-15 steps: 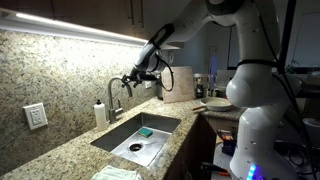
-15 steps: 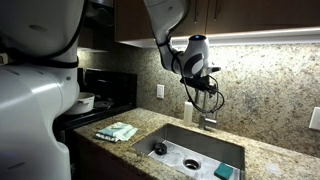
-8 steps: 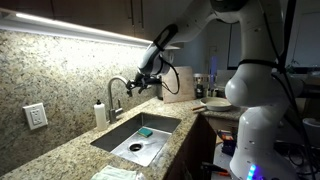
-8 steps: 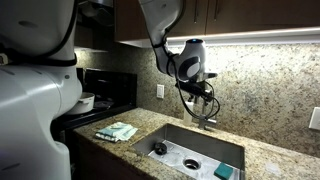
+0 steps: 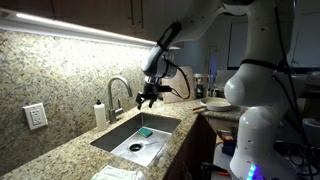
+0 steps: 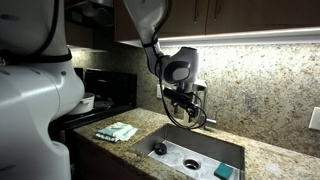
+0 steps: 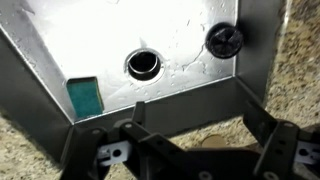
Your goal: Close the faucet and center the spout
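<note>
The chrome gooseneck faucet (image 5: 110,102) stands behind the sink by the granite wall. Its spout (image 5: 121,81) arches out toward the basin. My gripper (image 5: 149,100) hangs just beyond the spout's tip over the sink, apart from it, open and empty. In an exterior view the gripper (image 6: 186,114) covers most of the faucet. In the wrist view the open gripper (image 7: 195,125) looks straight down into the basin, with one dark finger (image 7: 136,110) at each side and nothing between them. The faucet and its lever are out of the wrist view.
The steel sink (image 5: 112,138) holds a green sponge (image 5: 146,131), a drain (image 7: 143,64) and a black stopper (image 7: 224,39). A white soap dispenser (image 5: 100,113) stands beside the faucet. A cloth (image 6: 117,131) lies on the counter. Granite counter (image 7: 292,60) borders the basin.
My gripper has moved away from the spout, out and down over the sink. The spout's arch has not moved.
</note>
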Robot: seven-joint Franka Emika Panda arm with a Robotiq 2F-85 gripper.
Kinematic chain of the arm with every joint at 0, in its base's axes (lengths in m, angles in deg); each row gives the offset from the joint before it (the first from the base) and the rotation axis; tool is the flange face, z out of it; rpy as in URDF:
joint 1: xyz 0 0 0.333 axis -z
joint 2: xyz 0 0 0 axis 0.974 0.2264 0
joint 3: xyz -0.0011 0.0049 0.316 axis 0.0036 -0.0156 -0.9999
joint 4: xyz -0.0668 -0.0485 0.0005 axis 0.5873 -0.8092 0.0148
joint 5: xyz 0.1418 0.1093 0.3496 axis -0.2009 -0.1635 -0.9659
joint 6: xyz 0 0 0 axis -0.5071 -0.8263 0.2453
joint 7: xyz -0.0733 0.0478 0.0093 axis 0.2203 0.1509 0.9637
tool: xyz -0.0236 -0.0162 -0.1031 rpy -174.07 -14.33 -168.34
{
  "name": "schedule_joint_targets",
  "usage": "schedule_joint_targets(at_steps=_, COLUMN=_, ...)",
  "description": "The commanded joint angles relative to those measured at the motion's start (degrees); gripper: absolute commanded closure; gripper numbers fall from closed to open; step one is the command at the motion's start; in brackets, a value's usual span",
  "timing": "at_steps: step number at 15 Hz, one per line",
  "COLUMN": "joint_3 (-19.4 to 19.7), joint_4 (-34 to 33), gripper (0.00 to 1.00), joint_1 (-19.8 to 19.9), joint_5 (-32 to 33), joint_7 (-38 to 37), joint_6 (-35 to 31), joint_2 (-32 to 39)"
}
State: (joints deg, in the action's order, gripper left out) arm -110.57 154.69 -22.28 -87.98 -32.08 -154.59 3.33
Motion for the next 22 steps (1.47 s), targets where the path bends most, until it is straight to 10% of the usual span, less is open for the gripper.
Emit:
schedule_joint_targets(at_steps=1, joint_3=-2.2, joint_4=5.6, gripper=0.00, joint_1=-1.3, joint_5=-4.6, joint_7=5.8, joint_6=7.7, joint_2=-8.8)
schedule_joint_targets(at_steps=2, joint_3=7.2, joint_4=6.8, gripper=0.00, joint_1=-12.0, joint_5=-4.6, joint_7=5.7, joint_6=9.0, joint_2=-11.1)
schedule_joint_targets(at_steps=9, joint_3=31.7, joint_4=15.4, gripper=0.00, joint_1=-41.6, joint_5=3.7, joint_7=-1.6, joint_6=18.1, joint_2=-28.2)
schedule_joint_targets(at_steps=22, joint_3=41.3, joint_4=13.8, gripper=0.00, joint_1=-51.3, joint_5=12.3, joint_7=-9.0, joint_6=25.0, joint_2=-34.0)
